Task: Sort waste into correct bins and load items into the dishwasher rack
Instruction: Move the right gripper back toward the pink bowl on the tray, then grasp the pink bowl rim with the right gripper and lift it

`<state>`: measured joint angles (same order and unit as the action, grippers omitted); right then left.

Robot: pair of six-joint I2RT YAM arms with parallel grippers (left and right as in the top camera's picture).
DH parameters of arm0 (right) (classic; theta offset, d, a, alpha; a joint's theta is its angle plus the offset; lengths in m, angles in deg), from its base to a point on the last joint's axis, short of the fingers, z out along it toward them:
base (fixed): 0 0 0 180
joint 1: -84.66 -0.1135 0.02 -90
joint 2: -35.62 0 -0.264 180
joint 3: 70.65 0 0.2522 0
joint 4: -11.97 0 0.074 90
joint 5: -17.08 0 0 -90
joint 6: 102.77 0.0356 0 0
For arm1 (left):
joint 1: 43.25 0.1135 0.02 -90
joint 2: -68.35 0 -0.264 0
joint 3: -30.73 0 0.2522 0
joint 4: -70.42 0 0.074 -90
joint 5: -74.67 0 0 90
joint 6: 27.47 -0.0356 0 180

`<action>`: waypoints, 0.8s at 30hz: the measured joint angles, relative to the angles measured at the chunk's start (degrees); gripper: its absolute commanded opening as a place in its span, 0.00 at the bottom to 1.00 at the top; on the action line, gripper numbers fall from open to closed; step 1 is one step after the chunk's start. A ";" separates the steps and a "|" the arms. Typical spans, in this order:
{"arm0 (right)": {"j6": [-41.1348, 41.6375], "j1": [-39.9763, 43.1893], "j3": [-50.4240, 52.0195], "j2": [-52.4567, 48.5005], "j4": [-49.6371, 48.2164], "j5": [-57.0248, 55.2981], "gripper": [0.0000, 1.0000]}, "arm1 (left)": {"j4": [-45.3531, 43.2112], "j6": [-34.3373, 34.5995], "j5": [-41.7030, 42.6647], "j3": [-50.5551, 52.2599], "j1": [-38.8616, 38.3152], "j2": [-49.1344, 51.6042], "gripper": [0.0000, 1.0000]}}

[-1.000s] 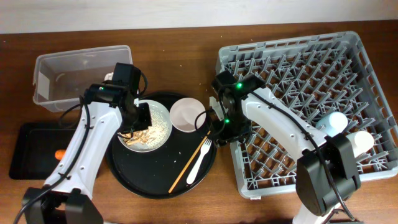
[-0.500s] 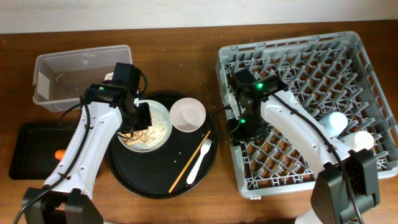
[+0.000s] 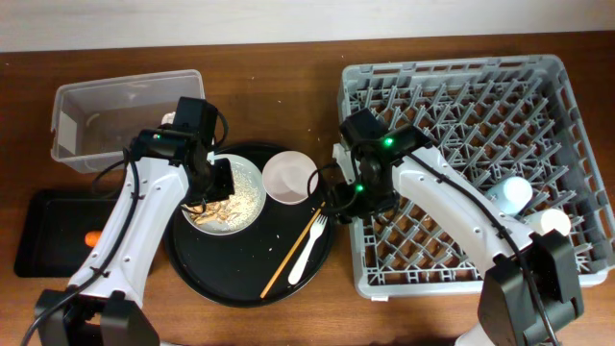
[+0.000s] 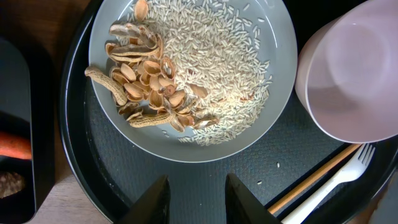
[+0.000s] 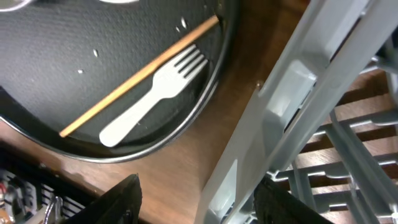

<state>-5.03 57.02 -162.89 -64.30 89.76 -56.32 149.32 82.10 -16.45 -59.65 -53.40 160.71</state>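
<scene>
The white plate [image 3: 252, 171] [image 4: 273, 118] on the round black tray holds rice and beige shell scraps [image 4: 146, 84]. My left gripper [image 3: 217, 181] [image 4: 198, 186] hovers over the plate, jaws apart and empty. Beside the plate sits the white bowl [image 3: 290, 178] [image 4: 354, 68]. The white fork [image 3: 307, 252] [image 5: 149, 106] and the chopstick [image 3: 288, 259] [image 5: 137, 78] lie on the tray. My right gripper [image 3: 348, 197] [image 5: 198, 186] stands open astride the left wall of the grey rack [image 3: 461, 96] [image 5: 292, 112].
The clear tub [image 3: 125, 120] stands at the back left. In front of it the shallow black tray [image 3: 53, 231] holds a carrot piece [image 3: 92, 237] [image 4: 12, 144]. A light blue cup [image 3: 509, 195] and a small white cup [image 3: 553, 223] sit in the rack's right side.
My right gripper swung over the rack, then came back to its left wall with the jaws wider apart. The rack has shifted and turned slightly. The left arm has not moved.
</scene>
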 measured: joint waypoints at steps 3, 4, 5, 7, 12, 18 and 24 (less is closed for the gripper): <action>-0.02 0.00 0.00 0.00 -0.68 0.46 0.62 | 0.02 -0.02 0.00 0.00 0.00 0.00 0.29; -0.02 0.00 0.00 0.00 -0.50 0.50 0.65 | 0.02 0.00 0.00 0.00 0.00 0.00 0.29; 0.00 0.00 0.00 0.00 -0.17 0.57 0.66 | 0.02 0.00 0.00 0.00 0.00 0.00 0.29; 0.09 -0.04 -0.35 0.07 2.95 -0.04 0.70 | 0.00 -0.02 0.02 0.00 0.00 0.00 0.32; 0.81 8.35 -8.04 6.40 10.34 -5.46 0.78 | -8.39 0.17 4.90 0.00 -0.90 0.00 0.35; 0.50 20.50 -9.07 11.10 16.72 -6.93 0.79 | -16.41 -4.39 6.75 0.00 -11.23 0.57 0.35; -0.37 20.70 -9.07 11.10 16.74 -6.95 0.89 | -16.52 -11.26 6.88 0.00 -17.11 9.66 0.35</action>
<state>-5.40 77.72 -171.96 -53.20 106.50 -63.27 132.80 70.85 -9.57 -59.65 -70.51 170.37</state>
